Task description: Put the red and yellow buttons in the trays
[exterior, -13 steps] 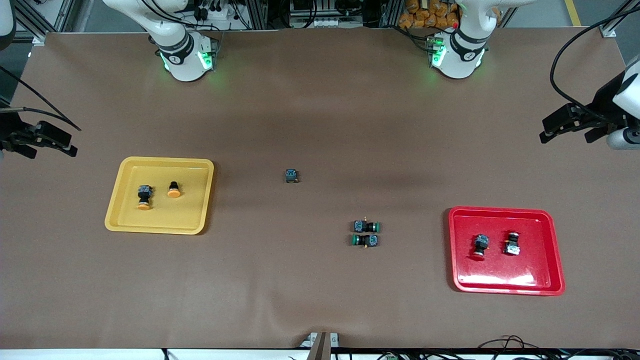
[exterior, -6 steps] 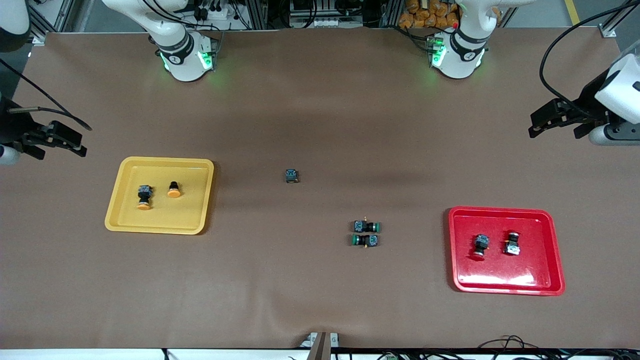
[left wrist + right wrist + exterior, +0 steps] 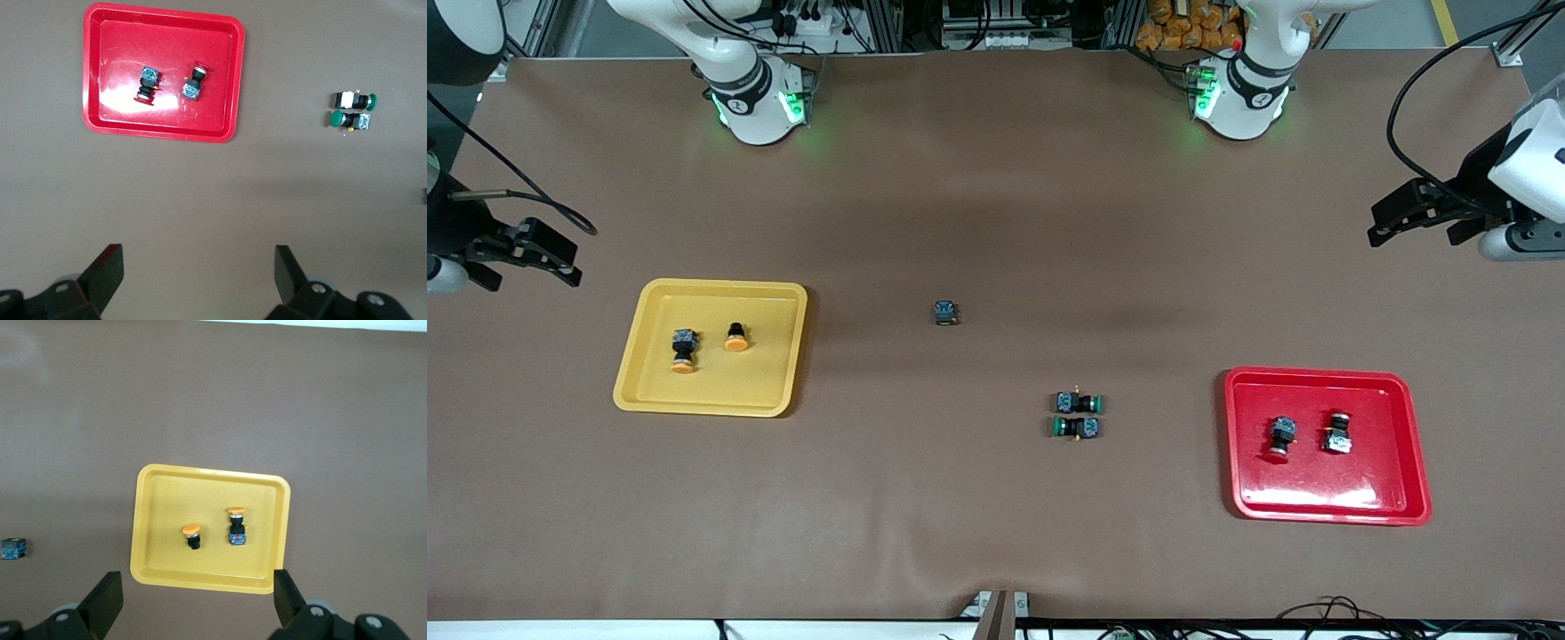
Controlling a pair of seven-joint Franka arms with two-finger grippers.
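The sorting looks finished: both orange-yellow buttons point(image 3: 684, 348) lie in the yellow tray point(image 3: 649, 391), and both red buttons point(image 3: 1281, 436) lie in the red tray point(image 3: 1316, 507). No red or yellow button is left on the table, so the next move probably calls for no further pick, only parking the arms.

The left gripper point(image 3: 1418, 212) hangs empty with fingers spread over the table edge at the left arm's end, well apart from the red tray. The right gripper point(image 3: 520, 253) hangs over the other end, also spread and empty, well apart from the yellow tray.

Two green buttons point(image 3: 1078, 415) and a capless block point(image 3: 946, 312) lie on the table between the trays.
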